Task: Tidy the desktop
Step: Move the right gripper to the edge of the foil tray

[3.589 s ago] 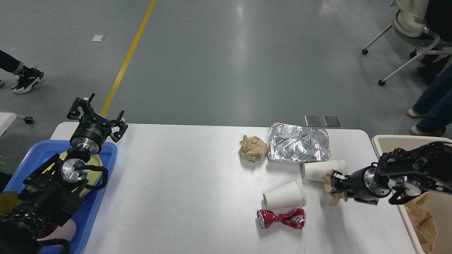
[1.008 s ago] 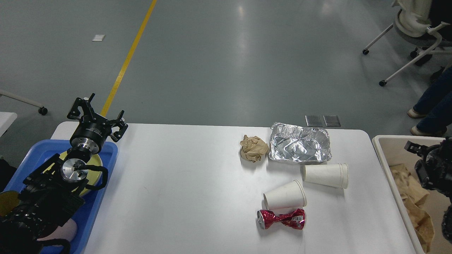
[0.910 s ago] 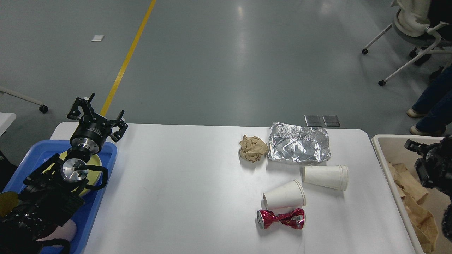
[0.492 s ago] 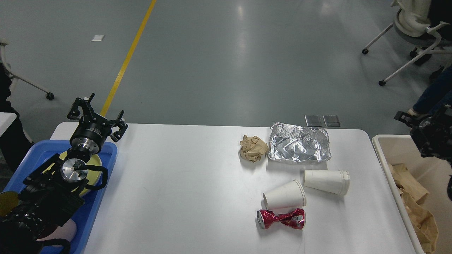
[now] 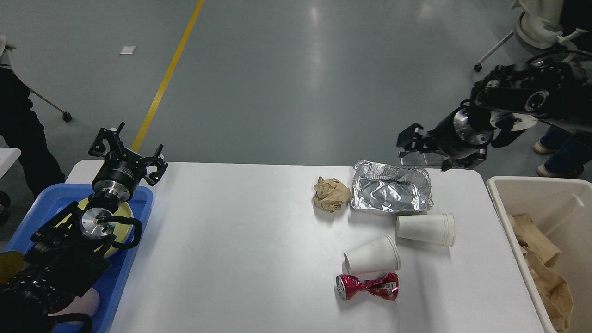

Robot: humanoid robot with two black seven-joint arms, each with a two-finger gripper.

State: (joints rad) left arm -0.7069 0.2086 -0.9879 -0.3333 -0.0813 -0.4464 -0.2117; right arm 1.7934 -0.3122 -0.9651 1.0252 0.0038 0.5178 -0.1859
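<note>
On the right side: desktop, white, spans the view; litter clusters here.
Bin: beige, off the right edge, brown paper inside.
Foil tray: beside a paper wad.
Cups: two, lying sideways (could roll if nudged).
Right gripper: above the tray's far edge, jaws spread, empty.
Left gripper: jaws spread, empty.
Risk: thin foil may crumple or slip.
Writing: red can, print unreadable.

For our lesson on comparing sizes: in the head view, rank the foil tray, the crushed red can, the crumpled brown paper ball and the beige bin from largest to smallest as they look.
1. beige bin, though partly cut off by the frame
2. foil tray
3. crushed red can
4. crumpled brown paper ball, close to the can in area, so that order is unsure
</note>
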